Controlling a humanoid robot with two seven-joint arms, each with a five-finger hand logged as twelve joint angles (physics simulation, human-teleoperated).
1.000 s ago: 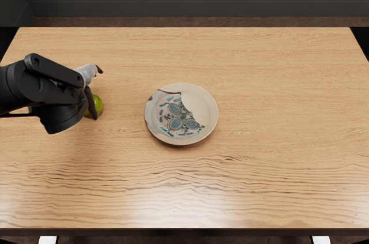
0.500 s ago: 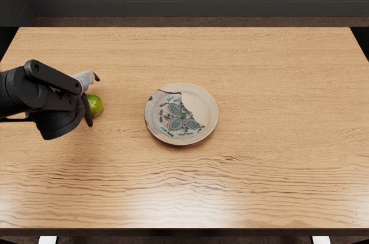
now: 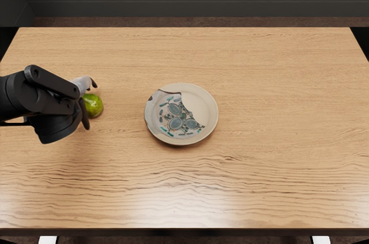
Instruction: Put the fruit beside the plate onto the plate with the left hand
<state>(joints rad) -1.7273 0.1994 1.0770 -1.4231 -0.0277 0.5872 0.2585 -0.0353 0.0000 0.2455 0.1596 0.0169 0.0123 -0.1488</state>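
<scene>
A small green fruit (image 3: 94, 105) lies on the table (image 3: 259, 186), a short way left of the plate (image 3: 209, 111). The plate is round and cream with a blue-green pattern on its left half, and nothing lies on it. My left hand (image 3: 86, 104) comes in from the left edge on a bulky black arm and sits against the fruit's left side. One pale finger (image 3: 85, 82) reaches above the fruit and a dark one (image 3: 85, 118) below it. They are spread and not closed on it. The forearm hides the palm.
The wooden table fills the view, with a dark wall behind its far edge. Only the plate and the fruit stand on it.
The left arm has drawn back to the left and slightly down, uncovering more of the fruit. The fruit has stayed almost where it was. The plate has not moved.
</scene>
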